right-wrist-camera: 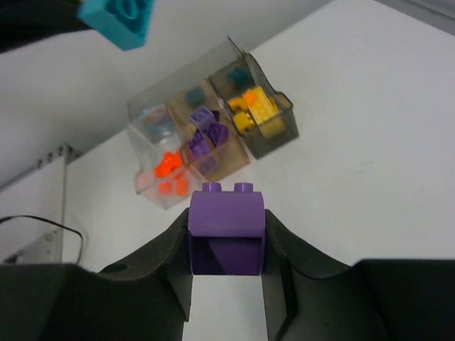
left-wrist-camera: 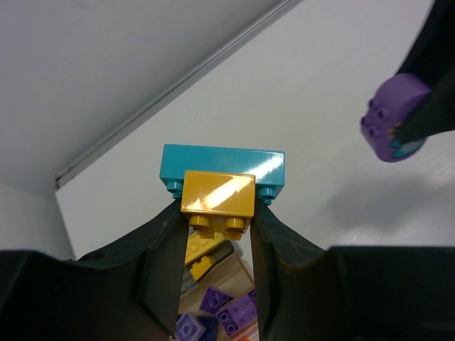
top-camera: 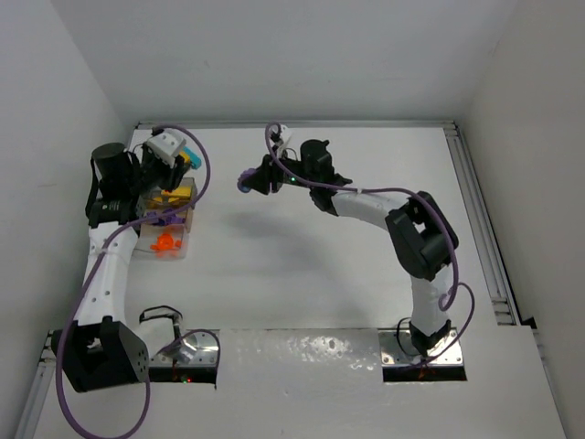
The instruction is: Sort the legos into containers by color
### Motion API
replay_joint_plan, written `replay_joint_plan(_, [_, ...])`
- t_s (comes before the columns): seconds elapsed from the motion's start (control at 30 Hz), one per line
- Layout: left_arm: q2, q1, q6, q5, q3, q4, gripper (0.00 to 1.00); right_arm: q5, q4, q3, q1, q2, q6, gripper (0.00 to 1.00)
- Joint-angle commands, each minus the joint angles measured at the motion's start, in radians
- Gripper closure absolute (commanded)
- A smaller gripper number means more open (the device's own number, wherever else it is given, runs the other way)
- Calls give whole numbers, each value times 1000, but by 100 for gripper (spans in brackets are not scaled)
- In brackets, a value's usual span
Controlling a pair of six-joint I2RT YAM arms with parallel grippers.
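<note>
My left gripper (left-wrist-camera: 217,224) is shut on a yellow brick (left-wrist-camera: 217,194) stacked with a teal brick (left-wrist-camera: 224,167), held above the containers (top-camera: 166,224); it also shows in the top view (top-camera: 189,163). My right gripper (right-wrist-camera: 226,238) is shut on a purple brick (right-wrist-camera: 226,229) and hovers over the table right of the containers (right-wrist-camera: 213,145); in the top view it is at the middle back (top-camera: 249,181). The containers hold orange (right-wrist-camera: 169,174), purple (right-wrist-camera: 206,135) and yellow (right-wrist-camera: 254,110) bricks in separate compartments, with a teal piece (right-wrist-camera: 238,74) at the back.
White walls enclose the table on three sides. A metal rail (top-camera: 480,219) runs along the right edge. The arm bases (top-camera: 302,357) sit on a shiny plate at the near edge.
</note>
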Motion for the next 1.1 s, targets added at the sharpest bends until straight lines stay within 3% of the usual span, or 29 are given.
replay_joint_plan(0.0, [-20,2,38,227,-15,17,100,66,-312,-8,5,-113,-259,100])
replay_joint_plan(0.13, [-12,-4,69,371,-19,-12,100,263,-595,-29,7,-119,-451,100])
replay_joint_plan(0.3, [-2,-27,129,453,-36,-58,100,425,-555,-189,5,-159,-464,100])
replay_joint_plan(0.43, [3,-38,123,441,-36,-40,100,401,-481,-234,5,-200,-413,100])
replay_joint_plan(0.6, [20,-38,20,266,-44,-15,100,210,-366,-188,5,-214,-335,100])
replay_joint_plan(0.73, [38,-67,373,327,-32,-276,100,185,-243,-151,2,-223,-217,100])
replay_joint_plan(0.9, [80,-113,475,306,-48,-440,100,176,-198,-48,-7,-238,-214,100])
replay_joint_plan(0.97, [65,-115,411,303,-68,-381,100,168,-198,-7,-7,-209,-190,100])
replay_joint_plan(1.0, [55,-113,277,286,-74,-332,100,163,-195,45,-5,-190,-148,100])
replay_joint_plan(1.07, [0,-113,32,54,-113,-61,100,145,-186,108,-4,-136,-88,100])
